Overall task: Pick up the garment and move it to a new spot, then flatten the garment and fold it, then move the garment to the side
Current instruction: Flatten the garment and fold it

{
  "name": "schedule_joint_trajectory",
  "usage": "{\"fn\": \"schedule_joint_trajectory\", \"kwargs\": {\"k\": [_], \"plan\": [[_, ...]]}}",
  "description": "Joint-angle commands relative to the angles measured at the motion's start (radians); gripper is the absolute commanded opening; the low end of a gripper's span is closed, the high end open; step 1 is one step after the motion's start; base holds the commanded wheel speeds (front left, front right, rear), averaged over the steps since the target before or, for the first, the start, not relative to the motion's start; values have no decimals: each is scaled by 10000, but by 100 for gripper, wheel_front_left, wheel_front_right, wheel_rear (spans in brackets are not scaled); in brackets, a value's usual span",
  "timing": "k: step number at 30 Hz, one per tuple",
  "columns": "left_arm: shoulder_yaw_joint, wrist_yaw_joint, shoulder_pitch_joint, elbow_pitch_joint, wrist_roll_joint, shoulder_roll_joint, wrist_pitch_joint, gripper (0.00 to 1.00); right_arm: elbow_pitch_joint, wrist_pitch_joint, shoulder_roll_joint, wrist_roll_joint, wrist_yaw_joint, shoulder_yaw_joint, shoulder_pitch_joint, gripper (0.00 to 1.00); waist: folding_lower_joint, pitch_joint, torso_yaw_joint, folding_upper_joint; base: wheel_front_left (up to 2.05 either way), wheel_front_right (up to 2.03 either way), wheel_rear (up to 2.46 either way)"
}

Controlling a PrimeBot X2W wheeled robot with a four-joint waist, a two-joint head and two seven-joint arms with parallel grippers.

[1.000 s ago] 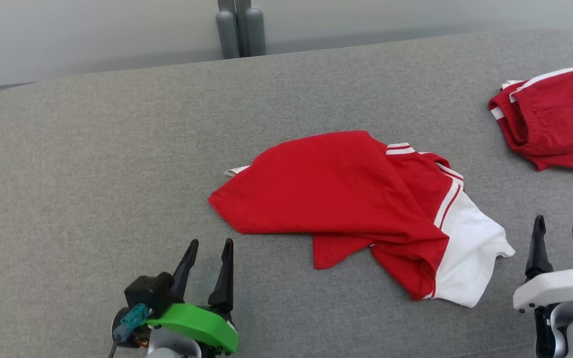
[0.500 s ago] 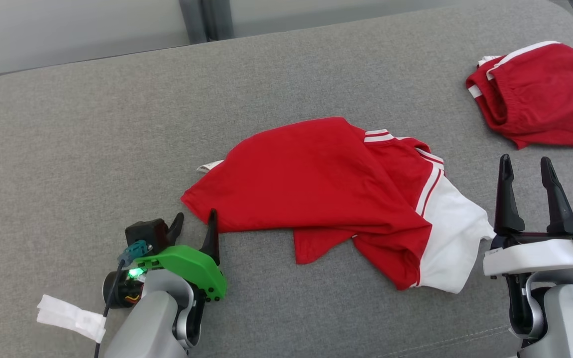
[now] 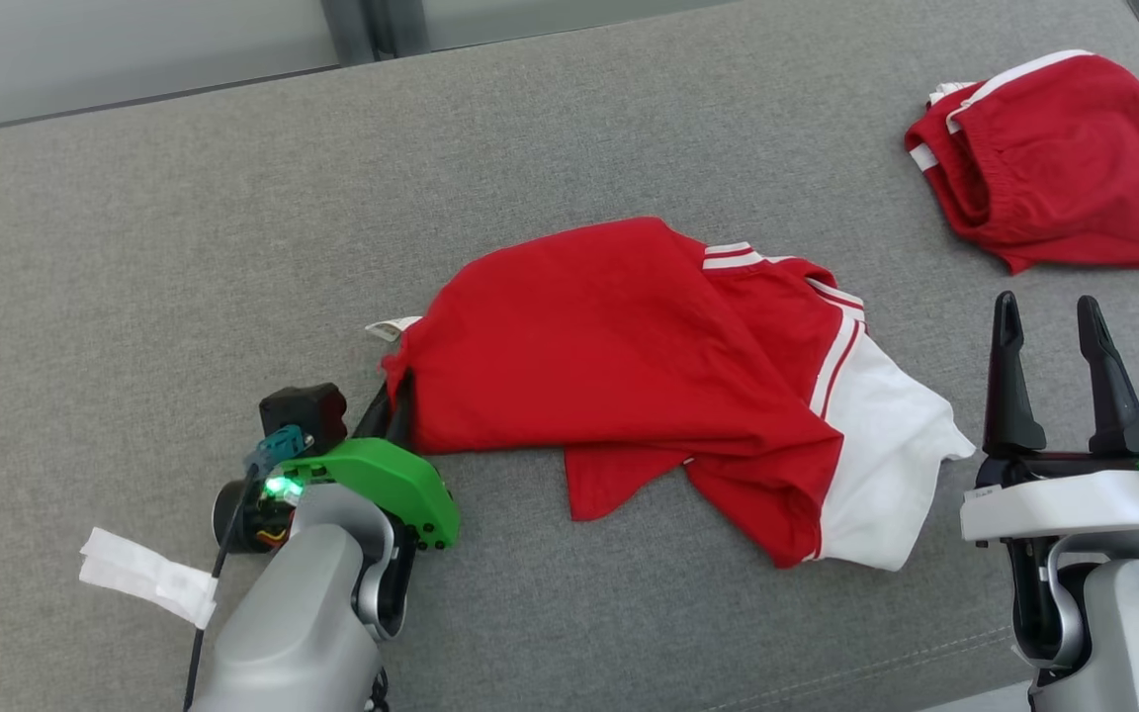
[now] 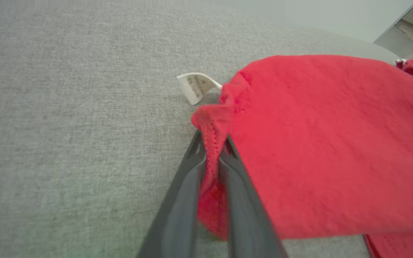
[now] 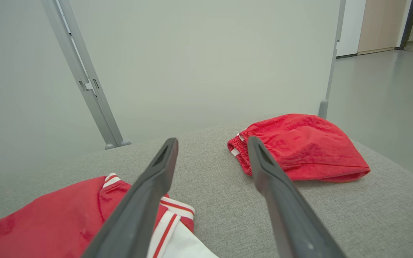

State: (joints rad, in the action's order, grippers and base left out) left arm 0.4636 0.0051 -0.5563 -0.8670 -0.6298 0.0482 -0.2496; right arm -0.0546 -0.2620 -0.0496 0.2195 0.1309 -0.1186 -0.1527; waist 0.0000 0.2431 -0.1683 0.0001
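The garment (image 3: 619, 366) is a red shirt with white sleeves and striped trim, lying crumpled in the middle of the grey padded surface (image 3: 184, 247). My left gripper (image 3: 394, 388) is shut on the garment's left corner; in the left wrist view the red hem (image 4: 212, 143) is bunched between both dark fingers, just below a white care label (image 4: 195, 86). My right gripper (image 3: 1052, 307) stands open to the right of the white sleeve (image 3: 886, 465), with nothing between its fingers (image 5: 156, 175). The garment's striped collar (image 5: 170, 211) shows low in the right wrist view.
Red shorts with white trim (image 3: 1054, 163) lie bundled at the far right corner, also ahead in the right wrist view as the red shorts (image 5: 299, 147). A white tag (image 3: 144, 588) hangs from my left forearm cable. Grey posts (image 5: 84, 82) and a pale wall stand behind.
My left gripper has moved forward to the garment's left corner and shut on it, bunching the hem. The right gripper came up beside the white sleeve. The head camera tilted down.
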Motion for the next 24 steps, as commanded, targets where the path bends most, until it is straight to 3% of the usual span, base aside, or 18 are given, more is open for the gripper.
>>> {"fn": "schedule_joint_trajectory", "kwargs": {"k": [1,3,8,14,19,24], "plan": [[-34,79,-257,108,139,53,-102,0,70,-40,-17,7,-3,-50,11,100,0,-19,59,-1,0,0,0],[-228,223,-336,446,373,91,-161,0,124,-40,-17,-5,-3,-121,55,100,0,-45,156,-1,0,0,0],[-1426,662,44,2795,1424,267,-152,0,217,-37,-16,-15,-3,-230,94,100,0,-76,390,-1,0,0,0],[-2104,600,-291,4546,2688,402,-155,0,304,-37,-16,-39,-3,-172,-25,100,0,64,378,-1,0,0,0],[-2093,515,-1381,4725,3492,495,-157,0,265,-37,-19,58,-3,24,-152,100,0,346,-12,-1,0,0,0],[-1899,482,-2470,4068,3933,410,-154,0,228,-37,-14,169,-3,210,-299,100,0,696,-630,-1,0,0,0]]}}
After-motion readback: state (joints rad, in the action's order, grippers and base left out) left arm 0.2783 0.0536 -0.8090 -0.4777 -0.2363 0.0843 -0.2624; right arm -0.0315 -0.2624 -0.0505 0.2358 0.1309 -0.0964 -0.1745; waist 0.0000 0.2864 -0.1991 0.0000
